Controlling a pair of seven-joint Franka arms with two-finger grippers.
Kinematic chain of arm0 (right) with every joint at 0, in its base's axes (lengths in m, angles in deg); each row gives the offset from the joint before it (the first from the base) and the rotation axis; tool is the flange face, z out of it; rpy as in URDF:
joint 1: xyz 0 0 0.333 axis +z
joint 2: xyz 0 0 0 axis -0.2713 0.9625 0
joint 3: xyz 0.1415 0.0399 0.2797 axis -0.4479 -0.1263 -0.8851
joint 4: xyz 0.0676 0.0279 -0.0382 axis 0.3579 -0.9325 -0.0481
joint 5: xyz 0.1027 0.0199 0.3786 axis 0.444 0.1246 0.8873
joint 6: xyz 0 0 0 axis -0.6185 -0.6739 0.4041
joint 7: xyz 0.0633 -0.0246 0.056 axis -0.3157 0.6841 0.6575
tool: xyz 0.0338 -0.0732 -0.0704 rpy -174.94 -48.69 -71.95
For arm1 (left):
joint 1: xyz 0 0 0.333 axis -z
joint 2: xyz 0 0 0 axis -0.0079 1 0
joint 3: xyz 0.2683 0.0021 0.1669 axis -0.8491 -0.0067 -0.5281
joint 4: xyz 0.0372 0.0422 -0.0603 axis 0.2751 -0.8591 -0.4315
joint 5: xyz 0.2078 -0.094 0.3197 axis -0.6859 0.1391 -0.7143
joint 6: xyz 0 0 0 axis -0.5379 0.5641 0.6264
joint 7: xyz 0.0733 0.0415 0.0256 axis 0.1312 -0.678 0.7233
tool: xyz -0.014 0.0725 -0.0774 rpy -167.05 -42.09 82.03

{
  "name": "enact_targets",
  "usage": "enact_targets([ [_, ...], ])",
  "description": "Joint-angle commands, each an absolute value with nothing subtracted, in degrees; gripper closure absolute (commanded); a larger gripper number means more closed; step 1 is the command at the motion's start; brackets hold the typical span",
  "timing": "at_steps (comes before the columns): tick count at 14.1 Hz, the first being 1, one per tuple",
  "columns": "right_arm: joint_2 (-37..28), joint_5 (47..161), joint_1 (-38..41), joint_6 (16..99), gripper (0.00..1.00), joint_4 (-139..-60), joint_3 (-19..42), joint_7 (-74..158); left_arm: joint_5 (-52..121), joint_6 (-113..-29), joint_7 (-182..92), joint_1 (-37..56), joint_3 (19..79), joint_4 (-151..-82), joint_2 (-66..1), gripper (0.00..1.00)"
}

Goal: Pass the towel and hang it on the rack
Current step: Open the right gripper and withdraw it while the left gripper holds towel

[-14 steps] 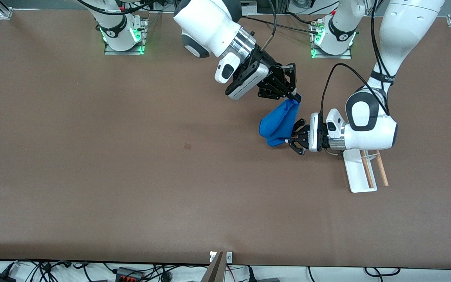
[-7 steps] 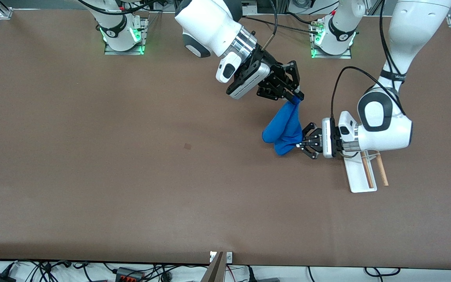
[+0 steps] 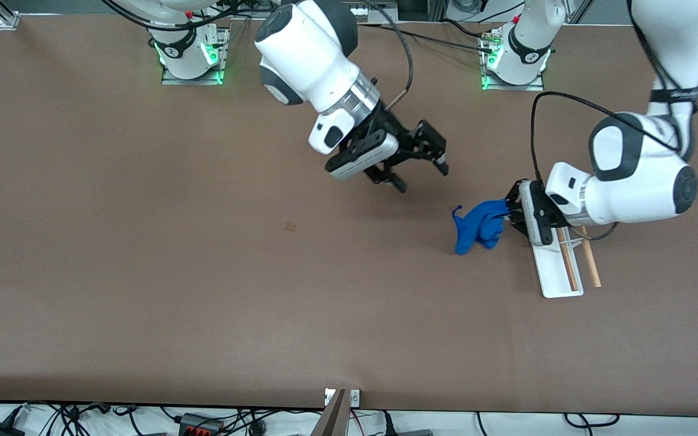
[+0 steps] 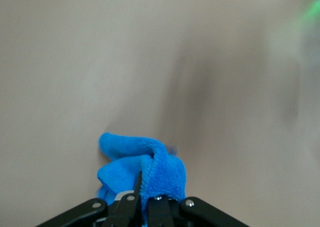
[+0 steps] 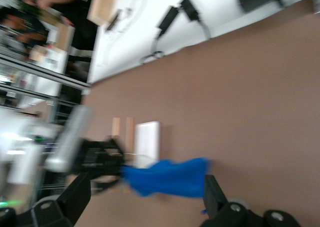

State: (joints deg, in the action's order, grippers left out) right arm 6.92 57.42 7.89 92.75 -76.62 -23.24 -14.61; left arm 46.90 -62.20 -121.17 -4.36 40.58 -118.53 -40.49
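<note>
Over the table beside the rack, toward the left arm's end, I am holding the towel [image 3: 476,227] in my left gripper [image 3: 511,213], jaws pinched tight on one bunched edge, the rest of the blue cloth drooping away from my fingertips toward the table's middle. My right gripper [image 3: 422,166] is hanging empty above the table, fingers spread wide, nothing between them, well apart from the cloth; that arm is moving away.

Now the thing that matters: the rack [image 3: 561,266] is sitting just beside my left wrist, on the side away from the towel, so the cloth is pointing the wrong way, trailing off from the rods rather than over them. The two wooden rods are running toward the front camera and away from it, their long axis crossing the line of my forearm. My left arm is plainly the nearer one, practically on top of the white base.

I am judging the handover done and the hanging not yet begun. Next I am expecting to need lift, then a swing across so the loose end is draping over the rods; the risk is the crumpled bundle snagging the wire frame
</note>
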Motion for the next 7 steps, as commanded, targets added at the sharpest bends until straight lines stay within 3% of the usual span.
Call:
enact_targets([
  [1,5.4,55.1,5.9,80.0,0.0,-76.7,-23.6,-13.3,41.1,-55.2,-114.6,-8.4,40.3,-113.2,-40.2,0.99],
  [5,5.3,54.6,0.6,60.8,0.0,-76.7,-23.5,-3.8,34.1,-55.3,-104.7,-12.0,40.0,-112.7,-39.8,0.99],
  [7,5.2,54.5,-3.4,55.1,0.0,-76.7,-23.5,-0.1,34.0,-55.3,-98.8,-14.5,40.0,-112.5,-38.2,0.99],
])
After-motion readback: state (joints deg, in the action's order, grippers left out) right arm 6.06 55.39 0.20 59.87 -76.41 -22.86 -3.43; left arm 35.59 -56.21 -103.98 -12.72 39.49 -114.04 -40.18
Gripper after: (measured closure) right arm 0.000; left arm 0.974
